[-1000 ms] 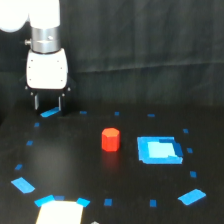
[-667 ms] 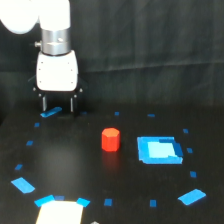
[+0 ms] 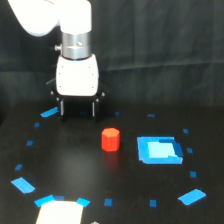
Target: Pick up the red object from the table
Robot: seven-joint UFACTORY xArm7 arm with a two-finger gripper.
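Note:
The red object [image 3: 110, 139] is a small red-orange faceted block standing upright on the black table [image 3: 70, 165], near the middle of the exterior view. My gripper [image 3: 77, 108] hangs from its white body behind the block and toward the exterior view's left, apart from it. Its two dark fingers [image 3: 62, 106] point down with a gap between them and nothing held, so it is open.
A bright blue square patch [image 3: 159, 149] lies just to the block's right in the exterior view. Small blue tape marks [image 3: 23, 185] dot the table around them. A pale rectangular object [image 3: 59, 212] sits at the bottom edge. A dark curtain hangs behind.
The arm has moved toward the exterior view's right, bringing the gripper closer to the red block. The block has not moved.

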